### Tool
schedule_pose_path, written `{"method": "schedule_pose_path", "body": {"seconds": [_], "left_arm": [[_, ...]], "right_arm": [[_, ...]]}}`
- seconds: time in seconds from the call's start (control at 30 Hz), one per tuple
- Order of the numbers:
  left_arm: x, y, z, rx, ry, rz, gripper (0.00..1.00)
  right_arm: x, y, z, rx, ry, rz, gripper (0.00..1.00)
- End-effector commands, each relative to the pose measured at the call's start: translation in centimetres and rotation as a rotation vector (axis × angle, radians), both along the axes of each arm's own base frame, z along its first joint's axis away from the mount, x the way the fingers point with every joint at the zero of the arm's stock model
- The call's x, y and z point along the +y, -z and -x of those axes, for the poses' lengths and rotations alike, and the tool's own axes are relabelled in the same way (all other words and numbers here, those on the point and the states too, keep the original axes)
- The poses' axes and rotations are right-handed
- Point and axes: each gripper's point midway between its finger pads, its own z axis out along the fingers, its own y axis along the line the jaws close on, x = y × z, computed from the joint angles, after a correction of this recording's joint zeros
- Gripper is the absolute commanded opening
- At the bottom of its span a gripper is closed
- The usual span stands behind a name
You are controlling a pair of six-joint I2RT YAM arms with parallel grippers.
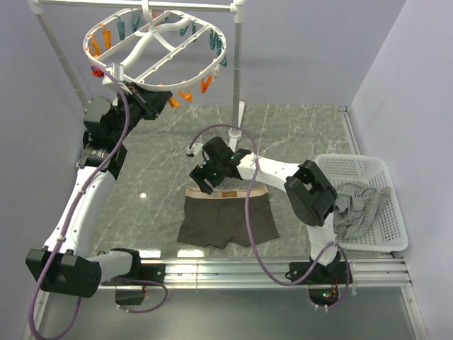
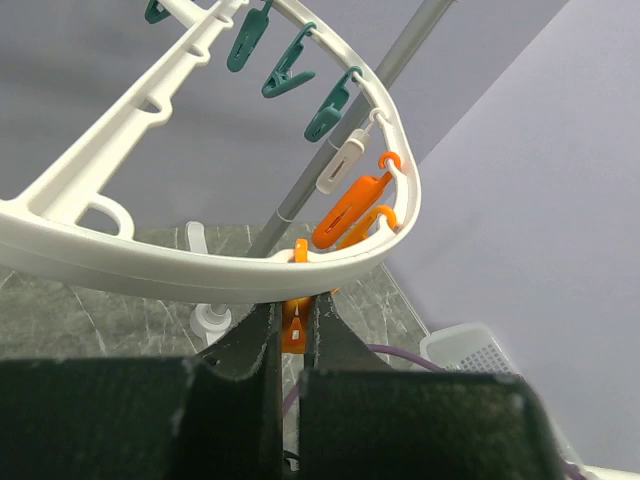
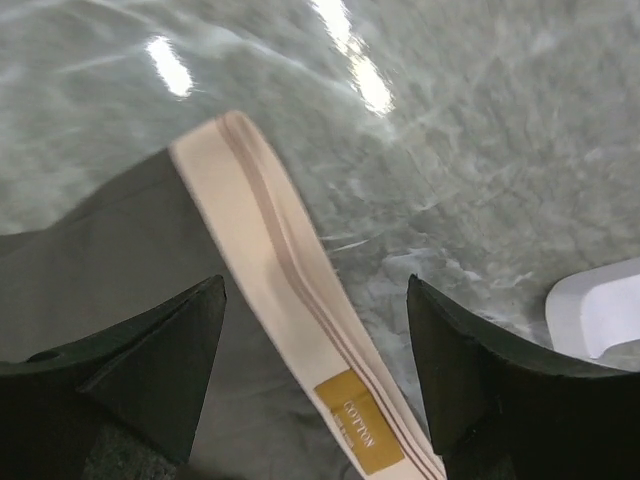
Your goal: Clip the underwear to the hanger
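The underwear, olive-brown with a beige waistband, lies flat on the table near the front. The white oval hanger hangs at the back left with orange and teal clothespins on its rim. My left gripper is raised to the hanger's near rim and is shut on an orange clothespin hanging there. My right gripper is open just above the waistband's left end. In the right wrist view the waistband and its label lie between my right gripper's spread fingers.
A white basket with grey striped cloth stands at the right. The white pole rail stand rises behind the hanger, and its foot lies near my right gripper. Purple cables loop over the table.
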Motion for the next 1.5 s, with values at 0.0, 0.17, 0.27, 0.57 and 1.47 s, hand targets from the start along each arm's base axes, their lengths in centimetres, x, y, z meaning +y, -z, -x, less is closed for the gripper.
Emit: {"method": "schedule_pose_path", "body": {"seconds": [0.0, 0.17, 0.27, 0.57, 1.47], "left_arm": [[0.9, -2.1, 0.0, -0.063, -0.045, -0.003, 0.00], [0.8, -1.8, -0.1, -0.057, -0.044, -0.007, 0.00], [0.8, -1.8, -0.2, -0.058, -0.043, -0.009, 0.00], [1.0, -1.2, -0.2, -0.052, -0.056, -0.015, 0.00], [1.2, 0.2, 0.4, -0.005, -0.058, -0.051, 0.00]], "right_arm": [[0.0, -0.1, -0.4, 0.029, 0.108, 0.041, 0.80], [-0.2, 2.7, 0.5, 0.062, 0.137, 0.118, 0.80], [-0.5, 4.3, 0.8, 0.106, 0.164, 0.159, 0.80], [0.2, 5.2, 2.3, 0.128, 0.188, 0.189, 0.77], [0.7, -10.7, 1.5, -0.226, -0.062, -0.137, 0.00]]}}
